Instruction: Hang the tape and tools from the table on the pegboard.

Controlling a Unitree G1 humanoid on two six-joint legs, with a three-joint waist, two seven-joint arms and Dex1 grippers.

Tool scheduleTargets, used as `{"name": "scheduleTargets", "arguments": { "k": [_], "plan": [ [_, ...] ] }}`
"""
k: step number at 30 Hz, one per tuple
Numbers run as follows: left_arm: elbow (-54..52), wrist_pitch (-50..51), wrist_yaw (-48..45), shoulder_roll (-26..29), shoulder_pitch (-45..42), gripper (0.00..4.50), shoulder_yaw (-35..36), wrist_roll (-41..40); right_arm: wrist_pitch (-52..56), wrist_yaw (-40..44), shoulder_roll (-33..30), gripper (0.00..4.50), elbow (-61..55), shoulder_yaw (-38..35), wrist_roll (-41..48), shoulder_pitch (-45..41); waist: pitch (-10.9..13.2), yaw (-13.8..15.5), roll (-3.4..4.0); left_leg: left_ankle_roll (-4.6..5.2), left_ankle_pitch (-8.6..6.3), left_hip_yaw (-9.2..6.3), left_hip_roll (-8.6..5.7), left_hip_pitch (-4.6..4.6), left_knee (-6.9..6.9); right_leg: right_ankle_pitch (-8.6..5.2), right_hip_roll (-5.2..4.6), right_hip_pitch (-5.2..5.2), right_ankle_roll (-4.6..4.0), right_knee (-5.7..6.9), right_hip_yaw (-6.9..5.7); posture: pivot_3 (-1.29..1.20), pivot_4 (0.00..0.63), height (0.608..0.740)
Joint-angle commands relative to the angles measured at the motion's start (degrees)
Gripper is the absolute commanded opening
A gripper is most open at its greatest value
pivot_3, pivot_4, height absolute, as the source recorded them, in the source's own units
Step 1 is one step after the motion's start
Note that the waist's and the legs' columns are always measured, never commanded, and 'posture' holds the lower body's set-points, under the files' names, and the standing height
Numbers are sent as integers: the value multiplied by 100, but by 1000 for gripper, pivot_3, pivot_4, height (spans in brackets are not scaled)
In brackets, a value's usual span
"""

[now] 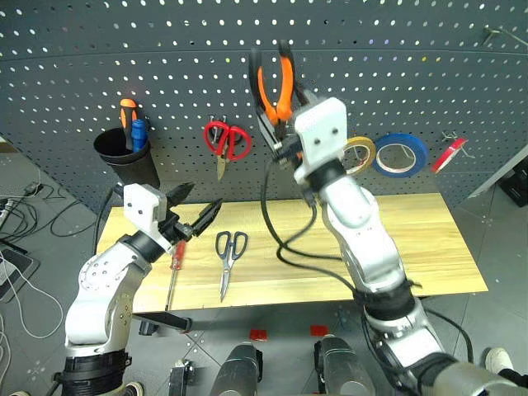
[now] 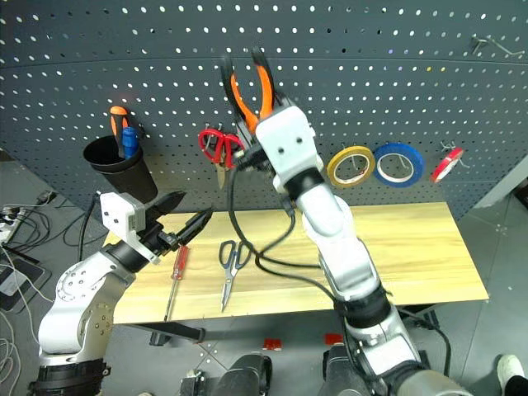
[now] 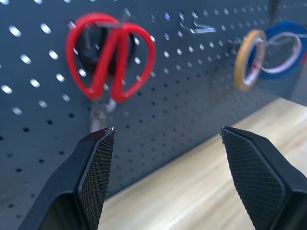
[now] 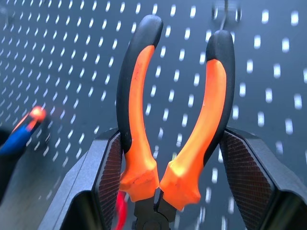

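My right gripper (image 1: pixel 280 124) is raised in front of the dark grey pegboard (image 1: pixel 371 66) and is shut on the pliers (image 4: pixel 177 120), gripping the lower part of the orange-and-black handles, which point upward. The yellow tape (image 1: pixel 360 153) hangs on a pegboard hook just right of that gripper. On the table (image 1: pixel 412 239) lie the red-handled screwdriver (image 1: pixel 176 254) and the dark-handled scissors (image 1: pixel 228 254), side by side left of centre. My left gripper (image 1: pixel 206 196) hovers open above the table's left end, over the screwdriver, with nothing between its fingers.
On the pegboard hang red-handled scissors (image 1: pixel 227 140), a blue roll (image 1: pixel 402 154) and a red roll (image 1: pixel 450 154). A black cup (image 1: pixel 128 157) with orange and blue handles in it is mounted at the left. A bare hook (image 3: pixel 196 28) sits between the red scissors and the tape.
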Motion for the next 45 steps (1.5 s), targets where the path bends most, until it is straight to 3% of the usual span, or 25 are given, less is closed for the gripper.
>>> {"name": "scheduleTargets", "arguments": {
  "k": [1,12,17,21,25,30,34,38,45],
  "plan": [
    [-367,258,198,63,-153,3751,-144,-26,-1000,-218,43,2812,1081,-334,-47,-677,0,3,0,0,0,1,-1,1,-1,0,0,-1,0,2,1,49,189,740],
    [-497,1277,222,233,-1045,3751,-697,-217,-3299,-739,-298,2812,4966,-673,-340,-2258,2,-18,0,-5,3,4,1,0,-13,0,6,-7,-1,2,0,81,198,740],
    [-449,1340,213,241,-1118,3751,-766,-222,-3707,-881,-393,2812,5610,-631,-540,-2140,4,-23,3,-8,5,4,2,-1,-18,0,6,-9,-1,0,2,81,198,740],
    [-363,1298,176,231,-1098,3751,-792,-194,-3234,-886,-324,2811,5568,-777,-397,-1814,4,-21,3,-17,10,2,4,3,-27,0,8,-8,-1,0,0,76,201,740],
    [-248,1290,177,205,-1026,3751,-812,-143,-2430,-486,-134,2811,5204,-1049,131,-1510,4,-12,3,-19,12,1,5,3,-25,0,6,-5,-1,0,2,76,201,740],
    [-113,1389,307,164,-946,3751,-852,-60,-1354,-38,-125,4442,4258,-1143,473,-1063,3,9,2,-19,12,-3,4,13,-23,0,5,4,-2,4,1,65,200,740],
    [-22,1744,573,103,-846,3751,-854,-62,-60,685,-292,4478,2896,-1004,815,-460,4,51,3,-19,12,-3,3,5,-23,0,5,-2,-2,3,2,55,201,740],
    [-27,2223,961,50,-625,4488,-800,-23,1495,1432,-748,4500,1335,-785,1146,439,4,77,4,-18,12,-6,6,1,-35,0,6,-9,-2,-3,-1,44,206,740],
    [170,3539,2060,-118,-417,4488,-1054,529,4033,2866,-1881,4500,-1415,-344,2583,1747,6,80,7,4,-1,-8,4,3,-36,0,8,-6,-2,-7,-2,18,212,740]
  ]
}}
